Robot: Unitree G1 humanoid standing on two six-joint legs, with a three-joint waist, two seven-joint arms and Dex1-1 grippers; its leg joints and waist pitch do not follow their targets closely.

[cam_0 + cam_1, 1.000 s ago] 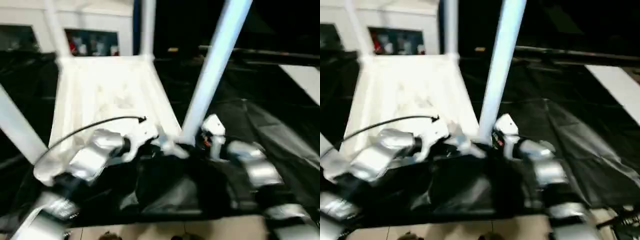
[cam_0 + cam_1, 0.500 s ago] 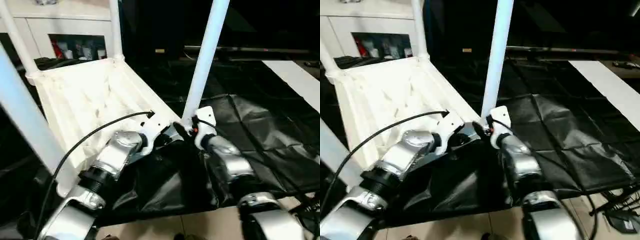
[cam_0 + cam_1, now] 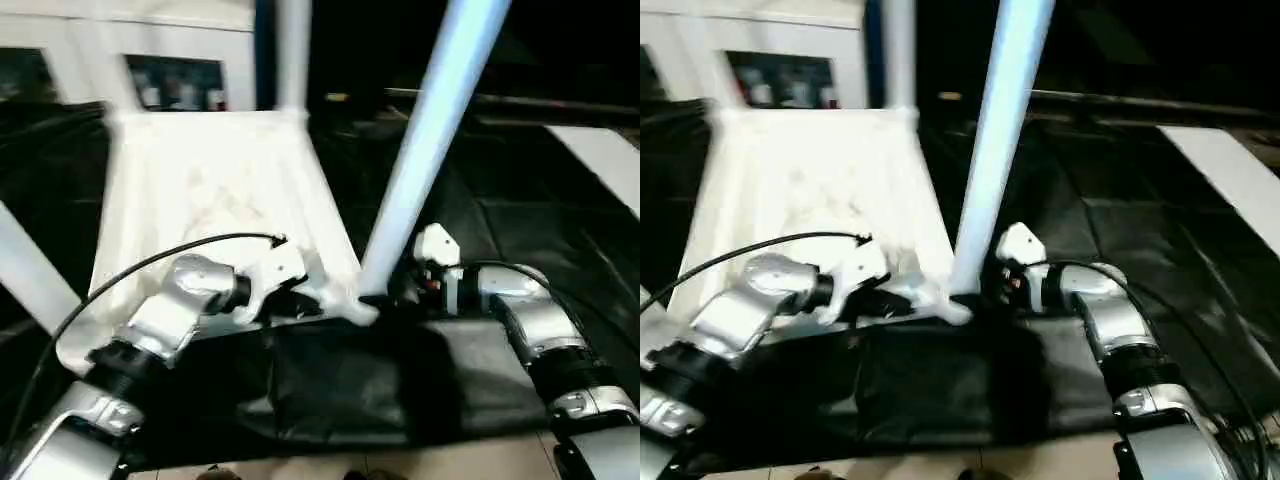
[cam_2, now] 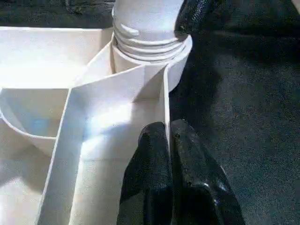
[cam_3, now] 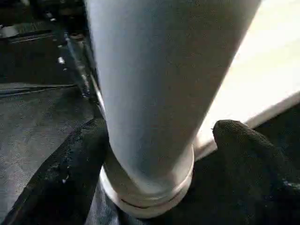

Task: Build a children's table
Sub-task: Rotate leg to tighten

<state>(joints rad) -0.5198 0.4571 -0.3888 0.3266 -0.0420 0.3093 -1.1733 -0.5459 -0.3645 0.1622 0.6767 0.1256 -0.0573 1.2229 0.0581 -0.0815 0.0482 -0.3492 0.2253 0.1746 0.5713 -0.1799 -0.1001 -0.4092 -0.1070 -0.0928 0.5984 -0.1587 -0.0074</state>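
Children's table [image 3: 210,200], white plastic, lay upside down on a black sheet [image 3: 520,230] that covered the floor, with its ribbed underside facing up. Its legs stood up from the round corner sockets. The near right leg [image 3: 425,150], a long white tube, rose from the socket at the near right corner of the top and leaned a little to the right. Another leg [image 3: 292,50] stood at the far right corner, and a third [image 3: 30,265] showed at the left edge.

Behind the table stood a white cabinet [image 3: 150,60] with glass doors.

The left gripper [image 4: 171,140] rested on the near right corner of the top, its two black fingers [image 4: 150,173] pressed together over a thin upright rib [image 4: 166,101] just beside the socket; I could not tell if the rib was pinched between them. A black cable [image 3: 150,265] arched over the left forearm.

The right gripper [image 5: 154,154] was at the foot of the near right leg. Its fingers [image 5: 65,173] stood wide apart, one on each side of the tube just above the socket collar [image 5: 150,197], close to it but not clearly pressing on it.
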